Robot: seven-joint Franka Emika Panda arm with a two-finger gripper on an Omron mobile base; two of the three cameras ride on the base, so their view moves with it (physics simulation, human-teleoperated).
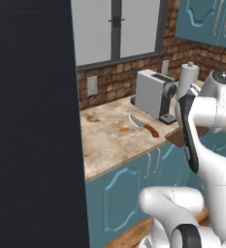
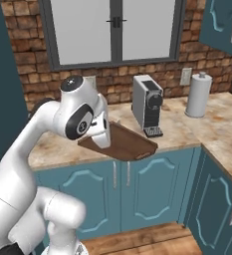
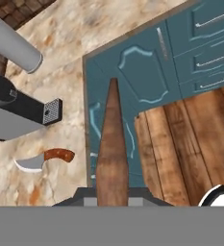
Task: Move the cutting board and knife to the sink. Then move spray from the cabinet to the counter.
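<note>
Hand (image 3: 112, 194) at the bottom middle of the hand view is clamped tight on the cutting board (image 3: 112, 144), which runs edge-on as a narrow brown strip up the centre of that frame. In the right base view the cutting board (image 2: 122, 142) sits in the middle of the frame, held tilted in the air, its far part over the counter (image 2: 217, 129) edge and its near part jutting out above the blue cupboard doors (image 2: 137, 194); the arm's wrist covers its left end. In the left base view only a dark corner of the board (image 1: 175, 137) shows at right centre, behind the arm.

Knife (image 1: 143, 126) lies flat on the counter (image 1: 109, 140) in the middle of the left base view, blade toward the upper left, handle toward the lower right, just in front of the coffee machine (image 1: 153, 92). In the hand view the knife (image 3: 43, 161) is at lower left, apart from the board. A white paper towel roll (image 2: 198, 94) stands upright at right in the right base view, to the right of the coffee machine (image 2: 147, 104).
</note>
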